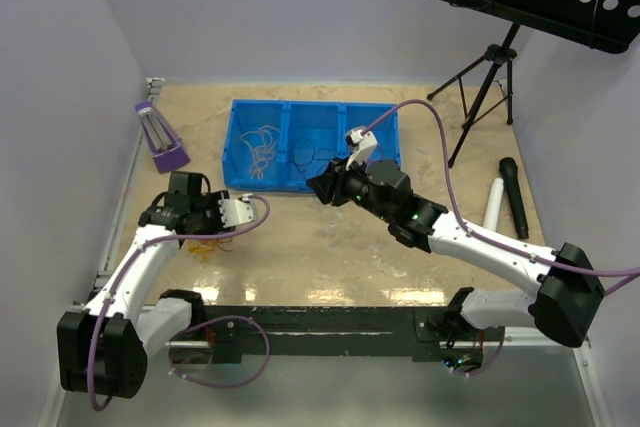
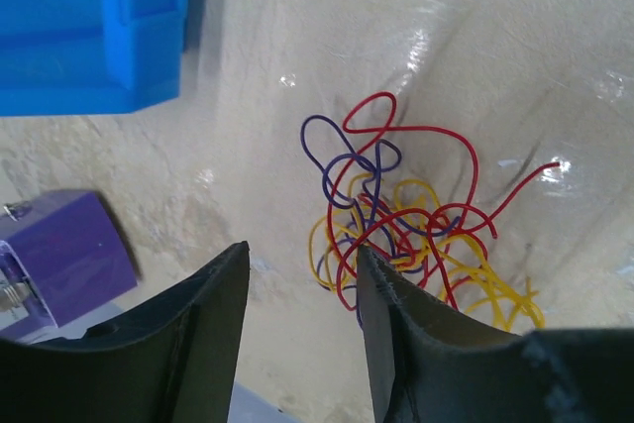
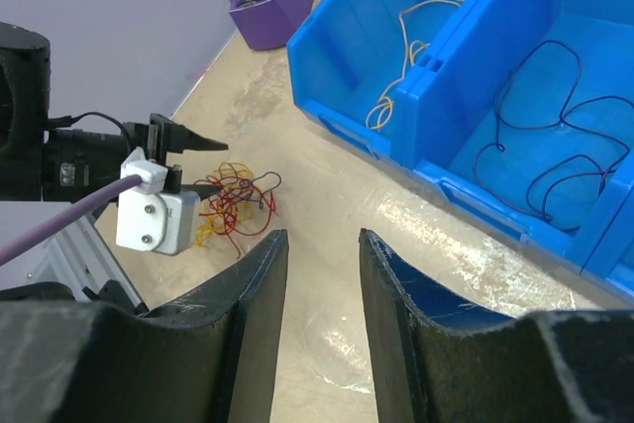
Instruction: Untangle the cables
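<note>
The cables (image 2: 406,225) are a small tangle of red, yellow and purple wires on the beige table, also in the right wrist view (image 3: 238,205) and partly showing under the left arm in the top view (image 1: 205,244). My left gripper (image 2: 302,248) is open just above the table, its right fingertip (image 2: 381,289) at the tangle's near edge, with nothing between the jaws. My right gripper (image 3: 322,235) is open and empty, high over the table in front of the blue bin (image 1: 312,104). One pale wire (image 3: 406,56) lies in the bin's left compartment and one black wire (image 3: 540,156) in the middle one.
A purple metronome (image 1: 160,137) stands at the back left, close to the left gripper (image 1: 203,229). A music stand on a tripod (image 1: 490,77) is at the back right. A black microphone (image 1: 513,197) and a white tube (image 1: 493,202) lie on the right.
</note>
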Robot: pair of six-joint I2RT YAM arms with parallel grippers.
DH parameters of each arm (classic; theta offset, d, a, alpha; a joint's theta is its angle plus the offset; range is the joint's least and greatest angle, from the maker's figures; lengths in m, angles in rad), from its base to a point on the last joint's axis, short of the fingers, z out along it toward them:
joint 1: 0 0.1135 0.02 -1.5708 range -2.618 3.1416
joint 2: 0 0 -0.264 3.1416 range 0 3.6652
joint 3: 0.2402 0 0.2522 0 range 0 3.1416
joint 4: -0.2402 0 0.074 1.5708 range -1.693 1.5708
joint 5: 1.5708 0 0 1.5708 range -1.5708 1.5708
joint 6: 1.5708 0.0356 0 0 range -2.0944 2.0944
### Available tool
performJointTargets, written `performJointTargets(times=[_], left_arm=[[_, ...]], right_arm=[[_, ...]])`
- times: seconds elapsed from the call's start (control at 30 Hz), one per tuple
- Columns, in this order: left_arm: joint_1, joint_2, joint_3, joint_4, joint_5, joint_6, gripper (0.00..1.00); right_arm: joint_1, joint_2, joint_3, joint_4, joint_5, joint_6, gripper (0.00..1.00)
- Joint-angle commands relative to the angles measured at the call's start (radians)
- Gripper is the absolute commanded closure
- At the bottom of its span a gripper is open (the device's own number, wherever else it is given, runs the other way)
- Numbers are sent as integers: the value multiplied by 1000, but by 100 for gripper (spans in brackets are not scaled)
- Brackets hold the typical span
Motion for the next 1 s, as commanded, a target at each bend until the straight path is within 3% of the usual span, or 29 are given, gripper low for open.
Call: performJointTargets(times=[0.0, 0.33, 0.57, 0.8, 0.97], left_arm=[[7, -11, 12, 73, 71, -5, 49], [7, -36, -50, 3, 43, 49, 50], [8, -63, 10, -11, 16, 36, 48], [23, -67, 136, -69, 89, -2, 44], [25, -59, 85, -149, 76, 64, 42]], right_arm=[[2, -11, -10, 49, 18, -8, 61], [2, -13, -7, 39, 24, -6, 65], [2, -17, -9, 35, 27, -3, 63], [2, -14, -12, 41, 22, 3, 63], [2, -14, -16, 42, 24, 2, 63]])
